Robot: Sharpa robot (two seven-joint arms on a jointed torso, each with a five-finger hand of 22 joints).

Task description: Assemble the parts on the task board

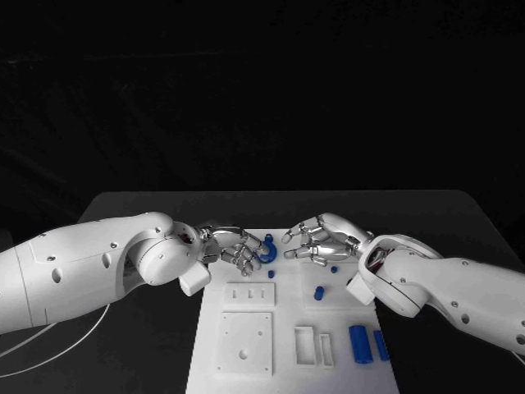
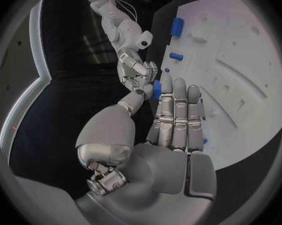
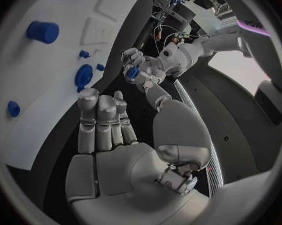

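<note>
— What does the left hand hold?
— A small blue part, pinched over the far end of the task board.
— And the right hand?
— Fingers apart, holding nothing, just right of that part. Two blue cylinders lie on the board's near right.

Left hand fingers half hide a blue part (shape unclear).

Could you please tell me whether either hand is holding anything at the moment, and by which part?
The left hand holds a small blue part in its fingertips; where on the part cannot be told. The right hand holds nothing.
</note>
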